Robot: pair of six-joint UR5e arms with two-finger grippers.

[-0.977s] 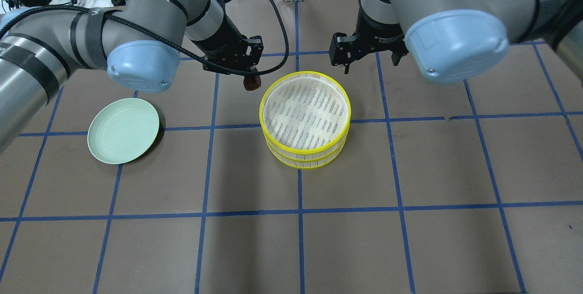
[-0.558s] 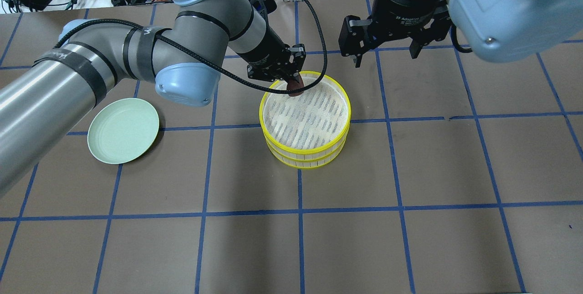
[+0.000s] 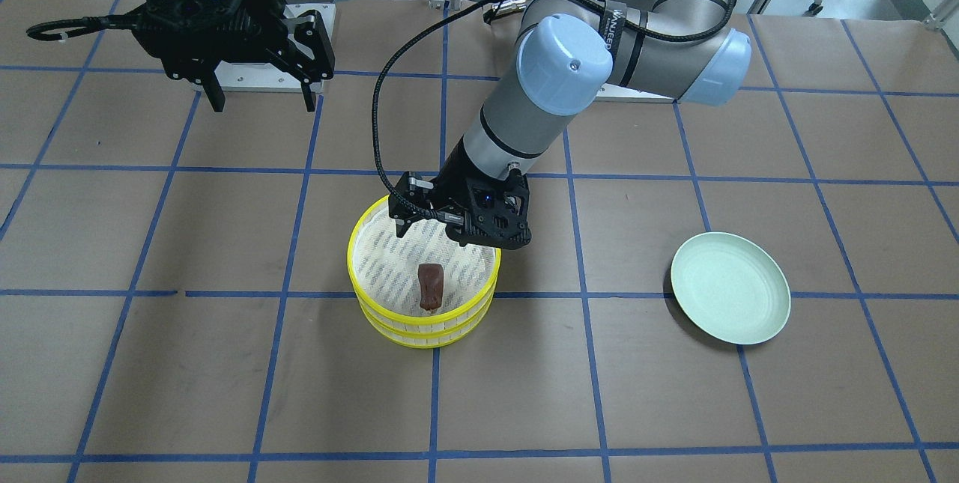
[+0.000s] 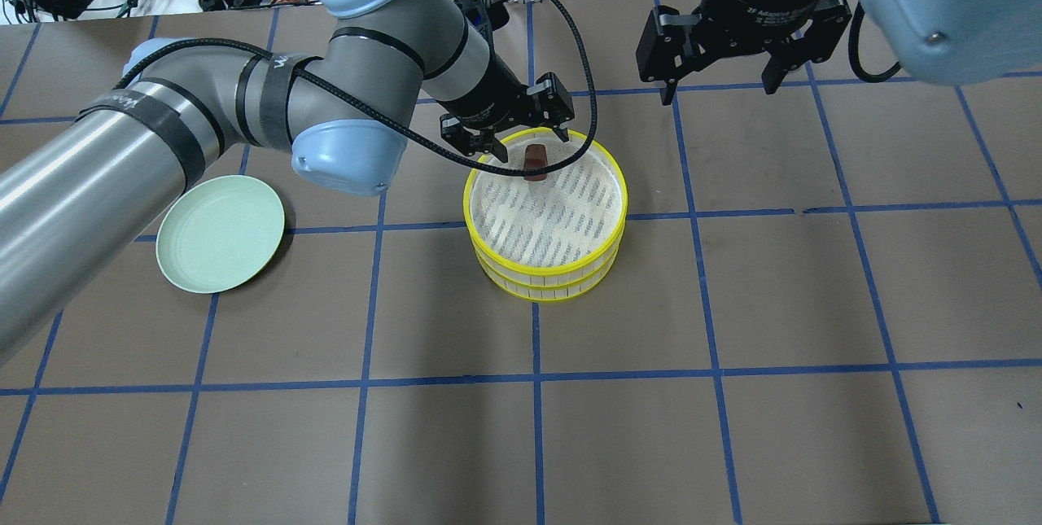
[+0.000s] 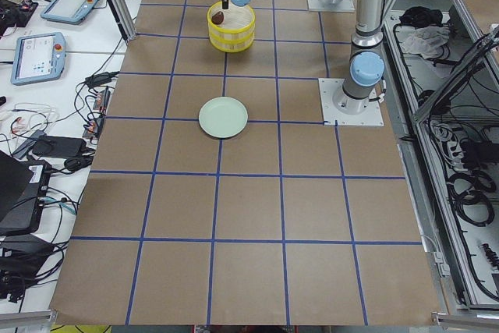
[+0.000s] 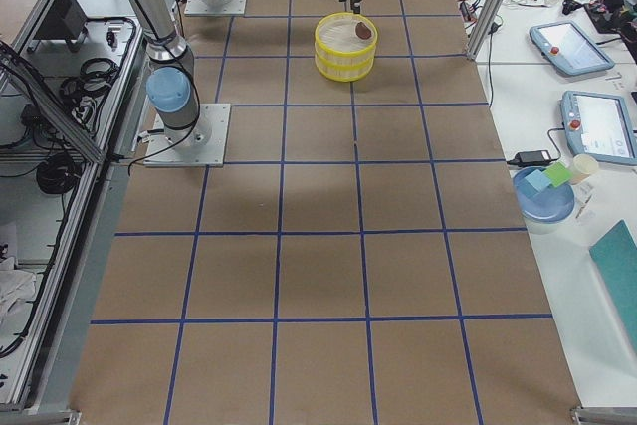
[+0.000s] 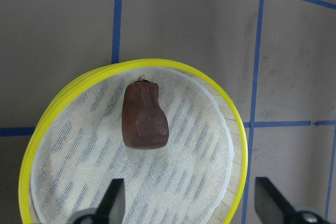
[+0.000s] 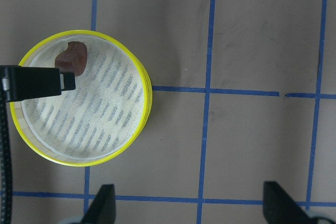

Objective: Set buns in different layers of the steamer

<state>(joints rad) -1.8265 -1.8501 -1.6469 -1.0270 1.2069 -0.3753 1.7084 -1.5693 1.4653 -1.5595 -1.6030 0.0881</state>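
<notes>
The steamer (image 4: pixel 544 266), two stacked tiers with yellow rims, stands mid-table. The dark reddish-brown bun (image 4: pixel 535 163) lies on the top tier's mesh near the far rim; it also shows in the front view (image 3: pixel 430 286) and the left wrist view (image 7: pixel 144 116). My left gripper (image 4: pixel 531 144) hangs open just above the bun, jaws apart and empty. My right gripper (image 4: pixel 720 92) is open and empty, high over the table behind and right of the steamer. The cream-white bun shows in no view.
An empty pale green plate (image 4: pixel 220 232) lies on the table to the left of the steamer. Blue tape lines grid the brown table. In the right wrist view one left gripper finger (image 8: pixel 37 82) reaches over the steamer's rim (image 8: pixel 147 95).
My left gripper carried the brown bun from beside the steamer over its far rim, opened and let it go onto the top mesh. My right gripper moved right and further back.
</notes>
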